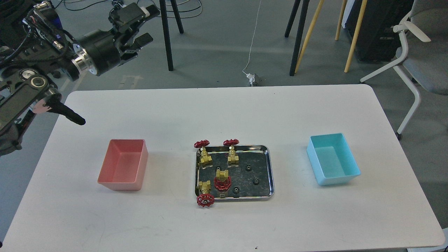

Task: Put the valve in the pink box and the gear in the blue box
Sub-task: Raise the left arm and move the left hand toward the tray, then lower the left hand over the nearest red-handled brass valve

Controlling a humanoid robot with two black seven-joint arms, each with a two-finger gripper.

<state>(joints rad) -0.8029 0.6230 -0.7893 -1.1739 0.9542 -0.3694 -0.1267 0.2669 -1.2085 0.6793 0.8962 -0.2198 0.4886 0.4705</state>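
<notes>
Left tool point(141, 22) raised at upper left, well above & behind table point(224, 112), fingers spread apart, nothing between them. Right tool out of frame. Pink box point(123, 165) on table's left, empty. Steel tray point(270, 171) at centre w/ four valves: two lying w/ handwheels over back-left rim point(204, 154) point(232, 153), one lying mid-tray point(222, 179), one at front-left corner point(205, 193) w/ red handwheel hanging over rim. Four gears point(248, 167) in tray, mostly on its right half, lying apart. Blue box point(332, 159) at right, empty.
</notes>
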